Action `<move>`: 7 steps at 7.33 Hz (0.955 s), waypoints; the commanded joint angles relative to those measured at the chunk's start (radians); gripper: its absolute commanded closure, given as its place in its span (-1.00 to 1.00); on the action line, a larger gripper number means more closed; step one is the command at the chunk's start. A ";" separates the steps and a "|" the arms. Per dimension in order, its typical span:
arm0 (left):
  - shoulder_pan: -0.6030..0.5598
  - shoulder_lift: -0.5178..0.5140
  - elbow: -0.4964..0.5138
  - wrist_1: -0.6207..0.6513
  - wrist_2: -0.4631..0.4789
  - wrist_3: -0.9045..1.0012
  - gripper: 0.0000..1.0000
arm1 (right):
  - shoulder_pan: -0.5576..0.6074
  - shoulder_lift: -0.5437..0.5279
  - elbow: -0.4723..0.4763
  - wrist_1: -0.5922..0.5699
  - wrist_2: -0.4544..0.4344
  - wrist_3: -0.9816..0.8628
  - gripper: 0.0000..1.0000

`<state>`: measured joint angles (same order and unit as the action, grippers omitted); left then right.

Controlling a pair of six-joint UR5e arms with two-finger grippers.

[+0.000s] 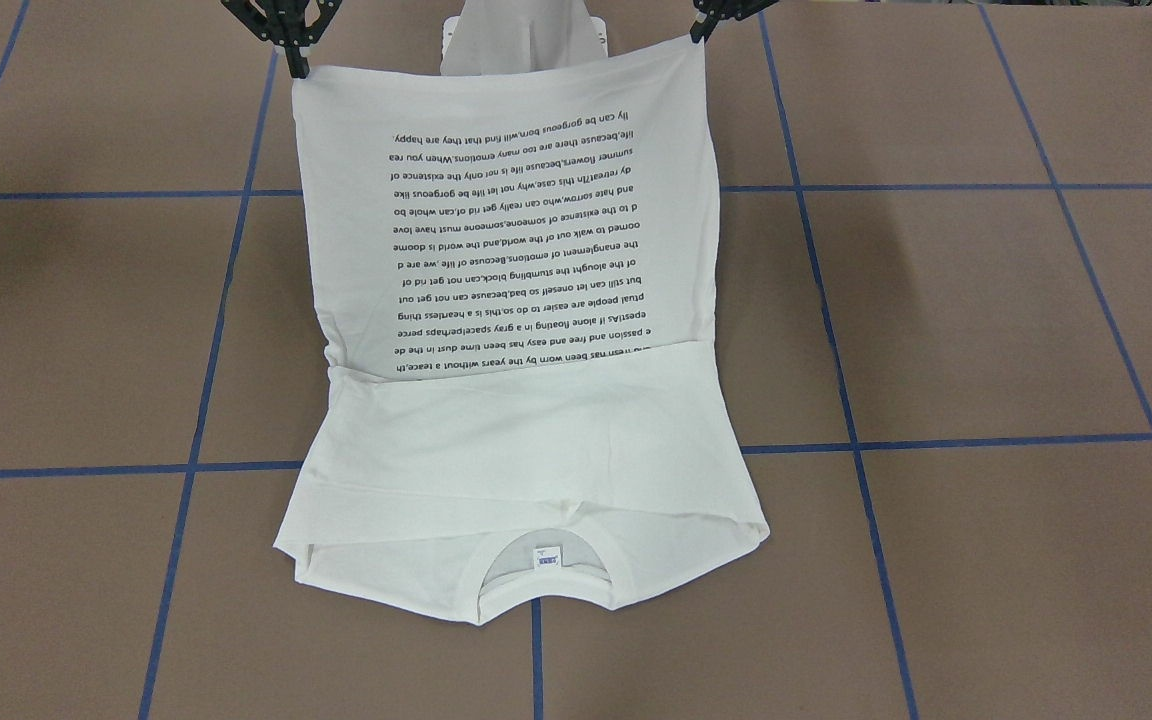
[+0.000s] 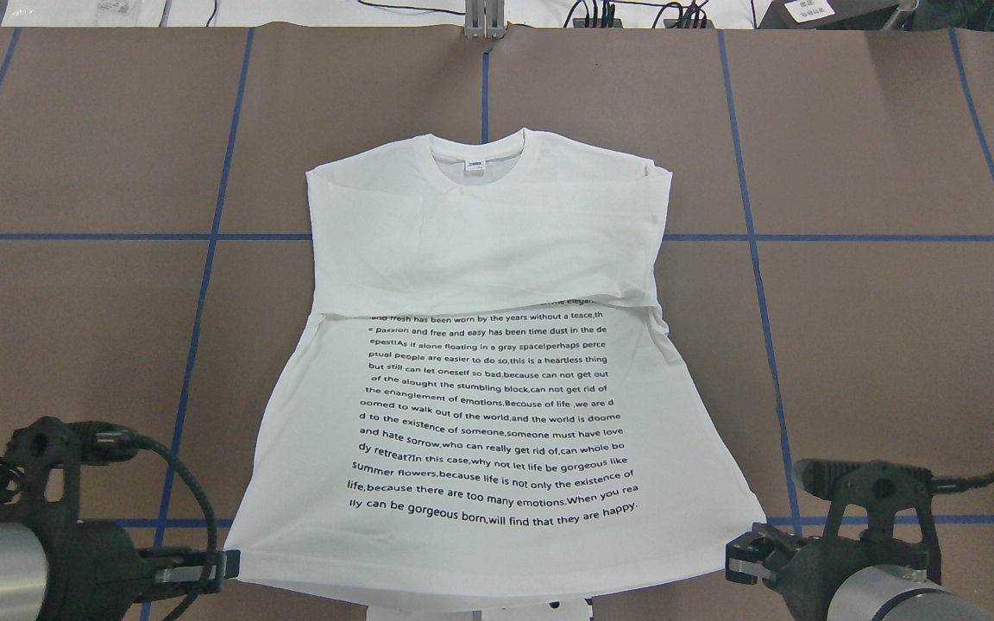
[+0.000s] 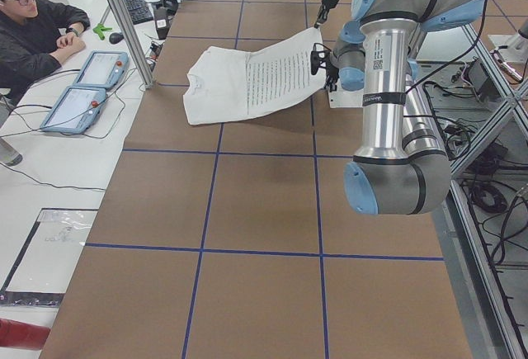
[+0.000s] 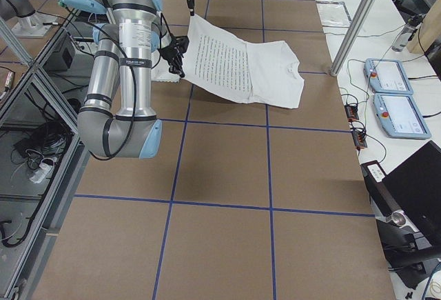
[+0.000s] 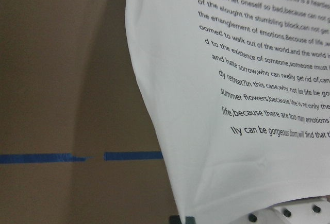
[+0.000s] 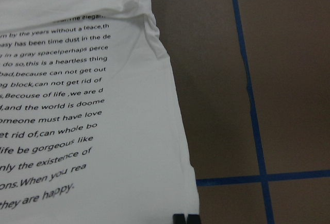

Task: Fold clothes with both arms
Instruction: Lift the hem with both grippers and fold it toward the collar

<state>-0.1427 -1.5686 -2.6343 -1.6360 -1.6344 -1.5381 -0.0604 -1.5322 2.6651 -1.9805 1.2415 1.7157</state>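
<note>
- The left arm (image 3: 388, 87) comes in at the lower left of the overhead view. The left gripper (image 2: 223, 565) is pinched closed on the lower-left hem corner of the T-shirt (image 2: 488, 259).
- The right arm (image 4: 127, 58) comes in at the lower right of that view. The right gripper (image 2: 743, 554) is likewise clamped on the lower-right hem corner, its black fingertips (image 6: 184, 218) pressed together at the cloth edge.
- In the front-facing view both grippers sit at the top edge, holding the hem raised off the table (image 2: 74, 302). The cloth slopes down from there to the part that lies flat.
- There are two arms, two grippers and one T-shirt.
- The T-shirt is at the centre of the table. Its collar (image 2: 475, 148) lies flat at the upper middle of the overhead view, and a folded band of white cloth lies across the chest.
- The block of black text (image 2: 493, 414) runs to over a dozen lines, the topmost partly under that band. The last lines read "life,because there are too many emotions.When you rea" and "lly can be gorgeous born,will find that they are happy."
- One small neck label (image 2: 473, 166) sits inside the collar, and its print is too small to read.
- Blue tape lines (image 2: 204, 302) grid the brown table.
- In the upper left of the left side view, one person (image 3: 33, 29) sits by two tablets (image 3: 91, 87).
</note>
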 commanded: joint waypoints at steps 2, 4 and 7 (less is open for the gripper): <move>-0.154 -0.236 0.070 0.209 -0.054 0.094 1.00 | 0.240 0.269 -0.055 -0.153 0.124 -0.204 1.00; -0.315 -0.298 0.144 0.220 -0.061 0.229 1.00 | 0.510 0.415 -0.219 -0.152 0.275 -0.345 1.00; -0.561 -0.423 0.383 0.225 -0.059 0.390 1.00 | 0.732 0.515 -0.442 -0.086 0.318 -0.520 1.00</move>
<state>-0.6104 -1.9301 -2.3703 -1.4115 -1.6945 -1.2242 0.5823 -1.0549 2.3201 -2.1108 1.5403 1.2612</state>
